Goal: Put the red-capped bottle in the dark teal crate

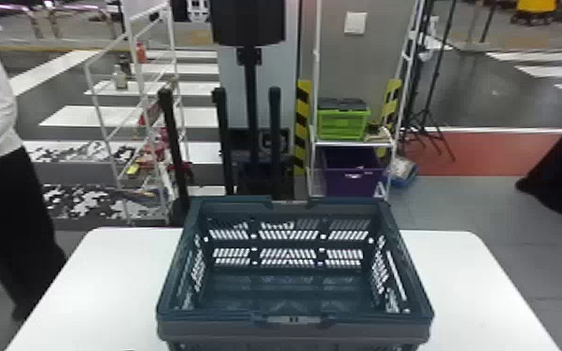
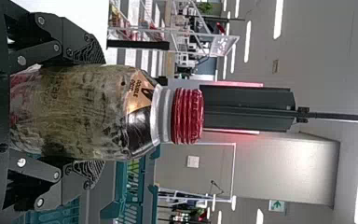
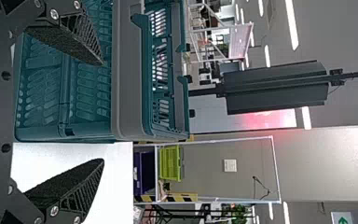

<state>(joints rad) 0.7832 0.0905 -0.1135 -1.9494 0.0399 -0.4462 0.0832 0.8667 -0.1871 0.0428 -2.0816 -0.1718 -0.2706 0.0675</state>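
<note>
Left tool (image 2: 98, 115) clasps the red-capped bottle (image 2: 81, 109) upright between its fingers (image 2: 85, 49).

From the head we look forward and down, over the crate (image 1: 200, 316). At each wrist we sit close behind a pincer, facing forward past its tips: the crate is right of the left pincer (image 2: 102, 110), left of the right pincer (image 3: 103, 113). Both wrist views share it and the dark panel (image 3: 275, 86) ahead.

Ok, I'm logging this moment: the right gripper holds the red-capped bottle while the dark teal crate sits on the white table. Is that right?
No: the left gripper holds the bottle, as the left wrist view shows; the rest stands.
</note>
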